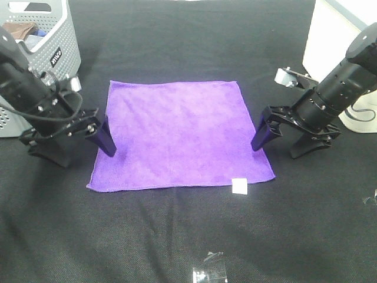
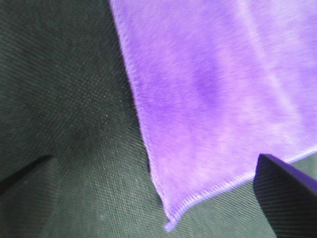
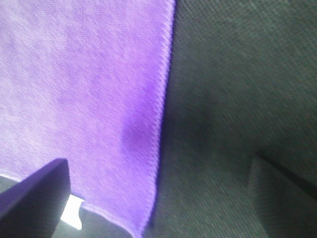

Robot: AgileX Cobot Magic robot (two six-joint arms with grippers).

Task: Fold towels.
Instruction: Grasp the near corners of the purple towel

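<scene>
The purple towel [image 1: 179, 135] lies flat and spread out on the black table cloth, its small white tag [image 1: 240, 186] at the near right corner. My left gripper [image 1: 85, 156] is open and straddles the towel's left edge, one finger over the cloth and one off it. The left wrist view shows that edge and the near left corner [image 2: 171, 223] between the fingers [image 2: 287, 193]. My right gripper [image 1: 275, 151] is open and straddles the right edge. The right wrist view shows the towel [image 3: 84, 89], the tag [image 3: 73, 212] and both fingers [image 3: 34, 198].
A grey basket [image 1: 59, 53] holding a brown cloth [image 1: 23, 29] stands at the back left, close behind the left arm. A white box [image 1: 333, 35] stands at the back right. A small clear plastic piece [image 1: 210, 272] lies near the front edge.
</scene>
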